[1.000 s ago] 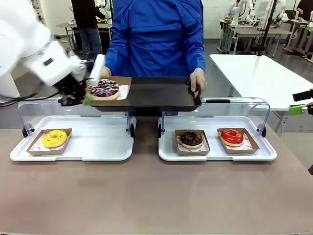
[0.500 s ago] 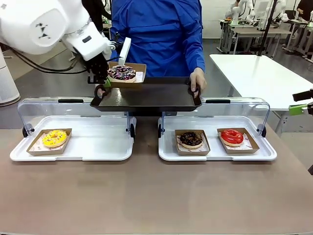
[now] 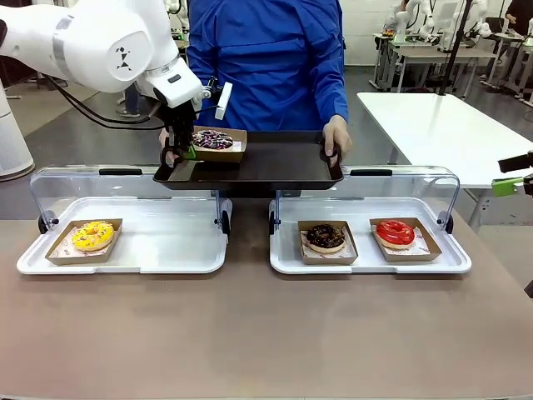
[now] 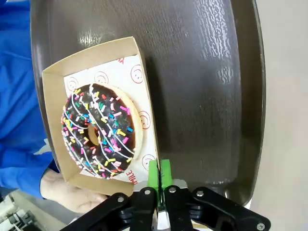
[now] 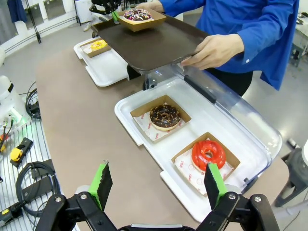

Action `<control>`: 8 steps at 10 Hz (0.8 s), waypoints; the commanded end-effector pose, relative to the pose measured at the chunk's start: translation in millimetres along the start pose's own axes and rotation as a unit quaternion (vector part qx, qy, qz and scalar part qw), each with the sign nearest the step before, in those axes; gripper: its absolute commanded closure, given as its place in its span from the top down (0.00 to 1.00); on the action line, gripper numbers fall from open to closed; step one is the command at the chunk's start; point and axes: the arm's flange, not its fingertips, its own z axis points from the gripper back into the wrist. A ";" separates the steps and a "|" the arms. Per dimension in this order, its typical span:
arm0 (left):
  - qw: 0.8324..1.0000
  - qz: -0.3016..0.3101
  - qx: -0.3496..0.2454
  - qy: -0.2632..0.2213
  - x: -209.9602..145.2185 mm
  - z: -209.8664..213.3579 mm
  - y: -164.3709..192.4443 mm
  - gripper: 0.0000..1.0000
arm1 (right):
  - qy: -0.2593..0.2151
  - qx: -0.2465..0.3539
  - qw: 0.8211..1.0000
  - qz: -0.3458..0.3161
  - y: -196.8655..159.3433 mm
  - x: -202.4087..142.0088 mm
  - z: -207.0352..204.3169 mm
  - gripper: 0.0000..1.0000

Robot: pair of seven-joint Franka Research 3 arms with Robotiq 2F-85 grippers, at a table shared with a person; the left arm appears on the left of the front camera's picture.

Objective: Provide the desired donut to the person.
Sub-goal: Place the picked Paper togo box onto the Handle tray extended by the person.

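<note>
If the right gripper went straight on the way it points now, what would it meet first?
Probably the right gripper meets the white tray at its near rim, between the chocolate donut and the red donut; depth is unclear.

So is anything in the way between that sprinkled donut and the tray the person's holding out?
Nothing visible. The donut, in its cardboard box, already sits on the dark tray the person holds; the left gripper is pinching the box's edge.
</note>
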 end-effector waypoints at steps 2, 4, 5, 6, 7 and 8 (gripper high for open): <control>0.999 0.023 -0.021 -0.015 -0.2 16.8 2.4 0.83 | -0.011 0.003 1.000 0.006 -2.6 -1.0 -2.4 1.00; 0.999 0.022 -0.043 -0.013 -2.3 22.0 0.2 1.00 | -0.011 0.003 1.000 0.006 -2.6 -1.0 -2.4 1.00; 0.998 0.024 -0.052 -0.012 -4.1 21.8 -0.6 1.00 | -0.011 0.003 1.000 0.006 -2.6 -1.0 -2.4 1.00; 0.997 0.038 -0.066 -0.012 -7.2 21.1 -1.4 0.90 | -0.011 0.003 1.000 0.006 -2.6 -1.0 -2.4 1.00; 0.997 0.036 -0.072 -0.017 -9.5 20.5 -2.5 0.99 | -0.011 0.003 1.000 0.006 -2.6 -1.0 -2.4 1.00; 0.996 0.037 -0.075 -0.020 -11.9 23.0 -2.4 1.00 | -0.011 0.003 1.000 0.006 -2.6 -1.0 -2.4 1.00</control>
